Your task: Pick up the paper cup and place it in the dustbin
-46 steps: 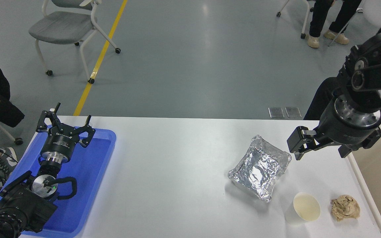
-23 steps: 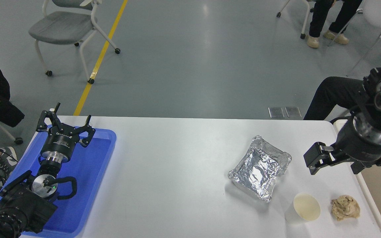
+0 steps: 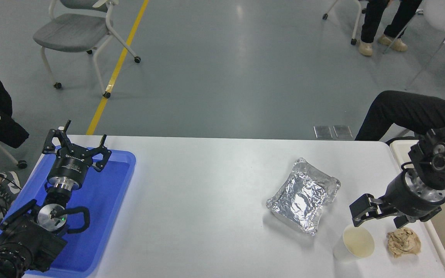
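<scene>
While I watch the head view, the only one I have, my right tool [image 3: 379,217] hangs over the white table [image 3: 207,185] with its black fingers spread and nothing between them. Below and slightly to the near side of it stands the small white tapered paper cup [image 3: 354,242], upright, its round rim and pale cream inside facing up; the nearer finger shows against the rim's far edge, though I cannot tell from this angle whether it touches or how far above the rim it is. To the tool's right, near the cup but apart from it, lies a crumpled brown paper wad [image 3: 403,242]. To the tool's left sits a crinkled silver foil container [image 3: 304,195], clear of the fingers. Beyond the tool's right side, at the table's end, is the large cream-beige plastic dustbin [image 3: 400,151], only part of its rim and inside showing.

My left tool [image 3: 76,150] is parked well away over a blue plastic tray [image 3: 119,181], fingers spread and empty.

I judge this to be the approach, with the grasp not yet made. Next I would bring the fingers down around the cup wall, keep off the wad, and close gently, since thin paper should crush easily.
</scene>
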